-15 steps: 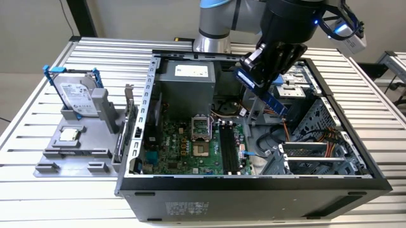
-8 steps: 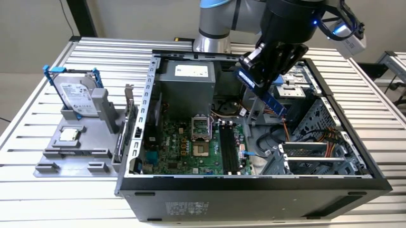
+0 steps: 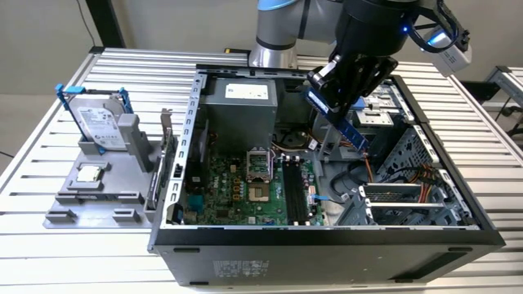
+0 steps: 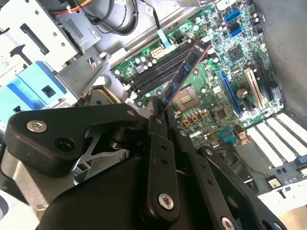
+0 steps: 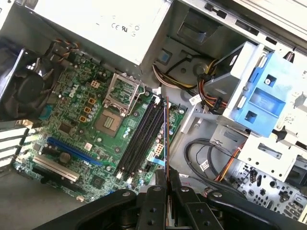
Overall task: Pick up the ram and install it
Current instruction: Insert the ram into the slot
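Arm point(image 3: 369, 30) angled down into case point(image 3: 327, 245); end effector point(image 3: 334, 92) clamped on ram point(image 3: 345, 127) above motherboard point(image 3: 237, 184).

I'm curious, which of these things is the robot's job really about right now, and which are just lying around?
Part of the job:
- ram, clamped in the gripper above the open case
- black slots on the motherboard

Just lying about:
- hard drive, on the grey stand outside the case
- processor chip, on the same stand
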Motion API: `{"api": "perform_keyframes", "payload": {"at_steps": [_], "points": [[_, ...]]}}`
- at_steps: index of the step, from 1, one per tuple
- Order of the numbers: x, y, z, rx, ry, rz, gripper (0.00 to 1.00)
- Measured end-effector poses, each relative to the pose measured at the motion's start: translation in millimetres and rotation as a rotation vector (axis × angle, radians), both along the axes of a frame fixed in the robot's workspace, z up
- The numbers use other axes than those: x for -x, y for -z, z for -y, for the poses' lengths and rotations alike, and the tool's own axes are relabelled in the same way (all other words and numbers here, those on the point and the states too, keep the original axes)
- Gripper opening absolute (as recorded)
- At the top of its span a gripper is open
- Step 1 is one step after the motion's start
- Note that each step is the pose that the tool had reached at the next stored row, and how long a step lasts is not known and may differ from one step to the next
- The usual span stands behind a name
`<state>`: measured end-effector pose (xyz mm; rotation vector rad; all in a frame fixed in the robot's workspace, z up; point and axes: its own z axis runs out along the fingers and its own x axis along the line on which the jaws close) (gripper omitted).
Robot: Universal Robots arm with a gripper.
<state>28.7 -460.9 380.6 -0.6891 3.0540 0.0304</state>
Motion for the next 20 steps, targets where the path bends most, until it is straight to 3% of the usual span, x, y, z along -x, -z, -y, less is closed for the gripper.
{"api": "perform_keyframes", "payload": {"at_steps": [4, 11, 20], "points": [[0.0, 0.0, 0.0, 0.0000, 0.009, 0.0000, 0.00], [0.1, 0.1, 1.3, 0.0000, 0.091, 0.0000, 0.00], [0.0, 0.1, 5.6, 0.0001, 0.141, -0.0001, 0.00]]}}
